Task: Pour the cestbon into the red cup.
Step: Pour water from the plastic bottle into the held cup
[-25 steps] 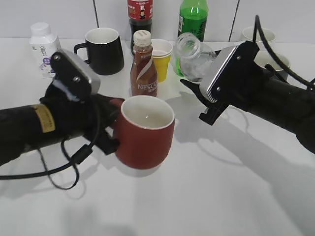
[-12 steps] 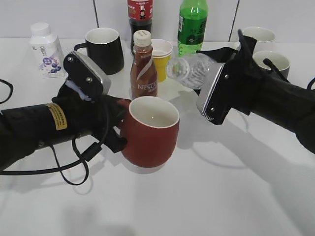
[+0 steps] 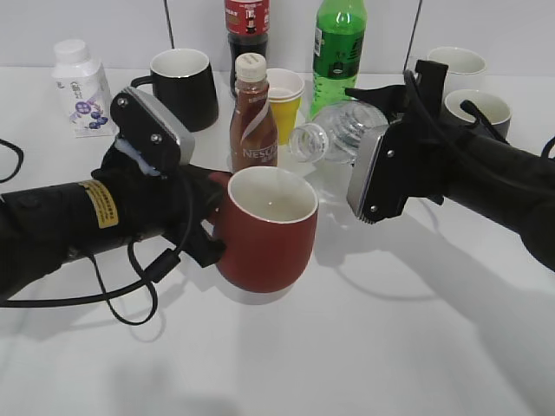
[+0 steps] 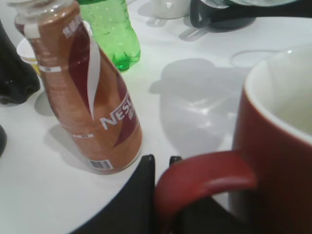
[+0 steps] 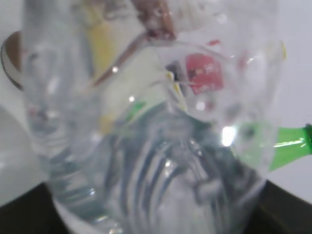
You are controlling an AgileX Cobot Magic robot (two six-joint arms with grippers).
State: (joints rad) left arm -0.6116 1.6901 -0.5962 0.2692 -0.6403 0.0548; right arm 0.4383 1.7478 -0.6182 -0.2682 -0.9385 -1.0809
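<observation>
The red cup [image 3: 266, 232] is held just above the table at centre, white inside showing. My left gripper [image 3: 208, 227] is shut on its loop handle [image 4: 204, 176], seen close in the left wrist view with black fingers [image 4: 141, 195] on either side. My right gripper [image 3: 381, 143] is shut on the cestbon [image 3: 338, 132], a clear capless bottle tilted nearly level. Its open mouth [image 3: 301, 144] points left and down, just above and behind the cup's rim. The bottle [image 5: 146, 136] fills the right wrist view. Its green label is hidden.
A brown Nescafe bottle [image 3: 252, 114] stands right behind the cup. Behind it are a yellow cup [image 3: 285, 102], a black mug [image 3: 183, 88], a green soda bottle [image 3: 339, 45], a dark cola bottle [image 3: 247, 26] and a white bottle [image 3: 80, 87]. Two pale mugs [image 3: 479, 106] stand at back right.
My right gripper has tipped the cestbon further, so its mouth now sits close over the cup's far rim. The red cup has shifted slightly right and up.
</observation>
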